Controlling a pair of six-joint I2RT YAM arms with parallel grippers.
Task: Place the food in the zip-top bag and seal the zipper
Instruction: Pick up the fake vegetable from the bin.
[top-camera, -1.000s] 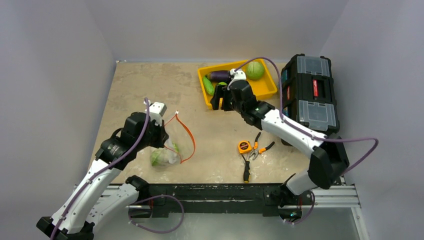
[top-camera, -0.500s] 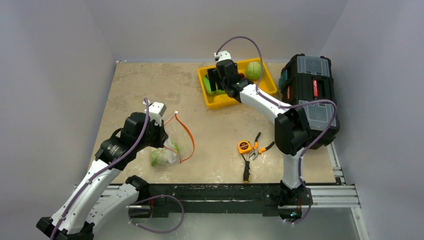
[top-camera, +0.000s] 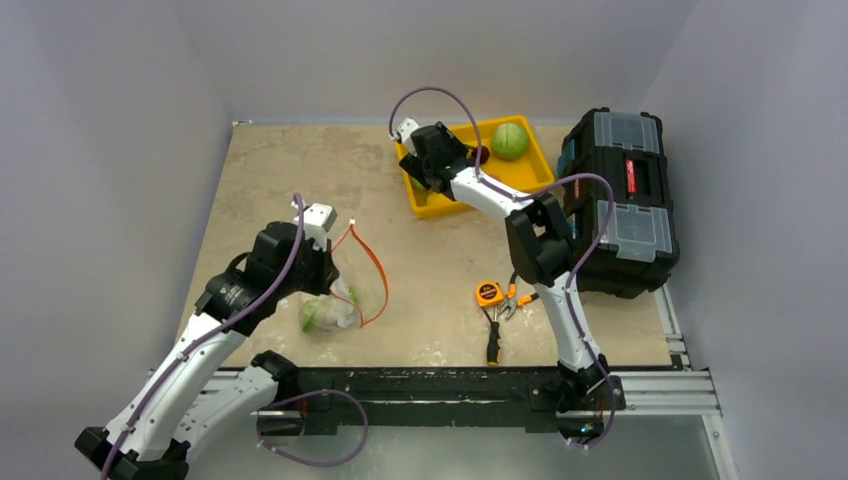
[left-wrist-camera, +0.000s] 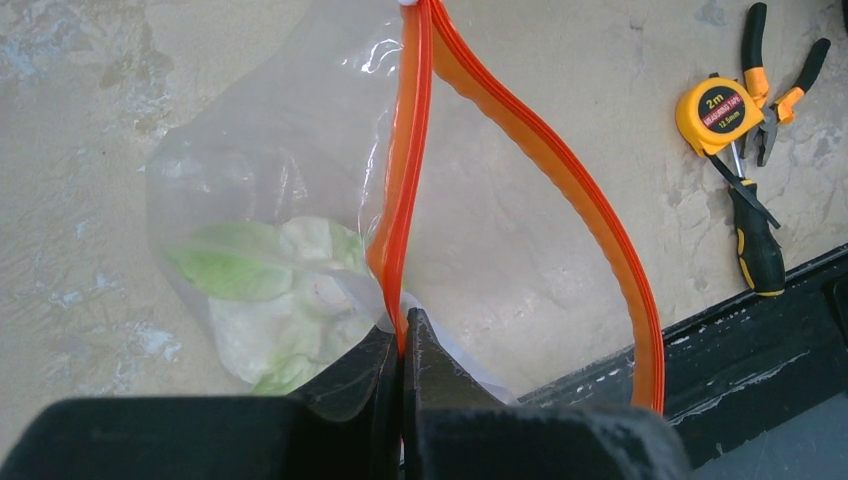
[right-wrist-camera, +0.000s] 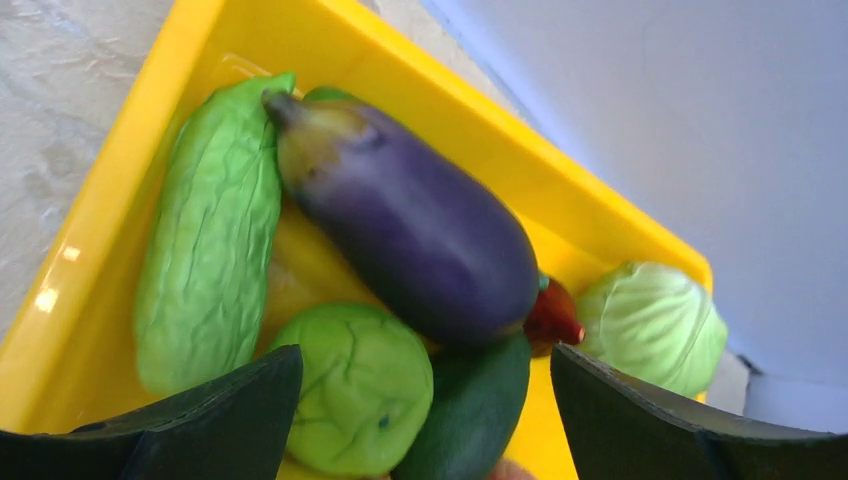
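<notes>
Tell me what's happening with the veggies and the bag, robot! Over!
Left gripper shut on zipper, zip-top bag mouth open, leafy vegetable inside. Right gripper open over eggplant in yellow tray. Tape measure, pliers off to the side.

Orange tape measure (left-wrist-camera: 718, 112): black face label reads "2m"; finer print below too small to read.

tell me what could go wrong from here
1. The open right pincer hangs over a crowded tray; closing on the smooth eggplant, it may catch the green pieces beside it or let it slip.
2. The left pincer pinches only one zipper strip, so the bag mouth could sag or pull free during loading.
</notes>
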